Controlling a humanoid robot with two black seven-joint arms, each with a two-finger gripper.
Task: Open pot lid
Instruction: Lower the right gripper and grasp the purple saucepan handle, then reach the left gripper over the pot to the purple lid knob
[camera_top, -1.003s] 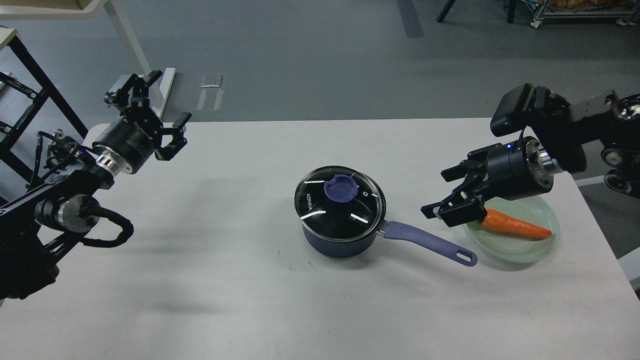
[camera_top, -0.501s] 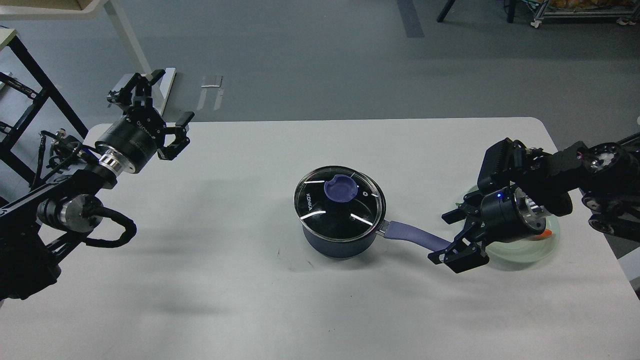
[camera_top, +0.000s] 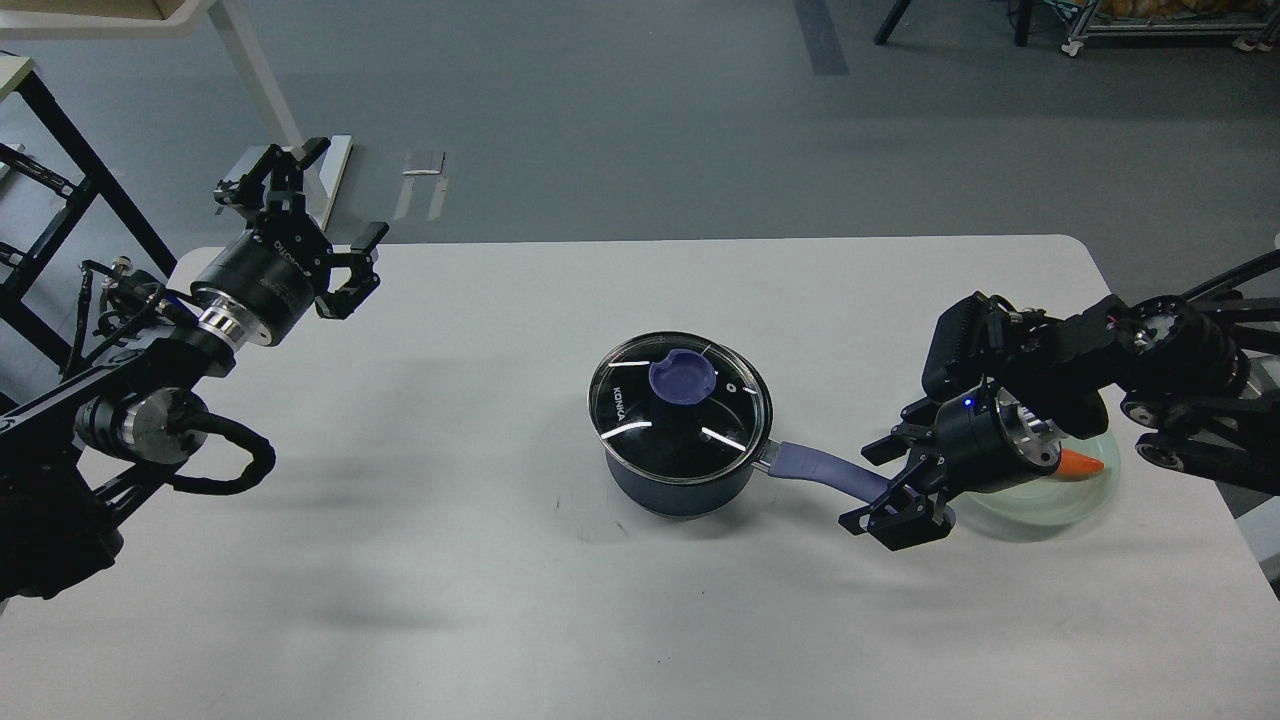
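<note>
The pot (camera_top: 680, 440) sits near the middle of the white table (camera_top: 450, 600), its glass lid (camera_top: 680, 400) seated flat on the rim with the purple knob (camera_top: 682, 379) on top — the lid is not yet off. The purple handle (camera_top: 825, 473) runs out toward my right, which I judge is why the right arm goes there: pinning the handle would stop the pot from sliding or tipping when the lid comes up.

My right gripper (camera_top: 880, 490) is low over the far end of the handle, fingers spread with the handle tip between or just under them; I see no clamp on it yet. Behind it the pale green plate (camera_top: 1040, 510) holds a carrot (camera_top: 1080, 464), mostly hidden by the wrist — close enough that a careless swing could bump the plate.

My left gripper (camera_top: 300, 220) hangs at the table's far left corner, fingers apart, holding nothing, well apart from the pot. I take it as the free hand for the knob, with a long reach across.
</note>
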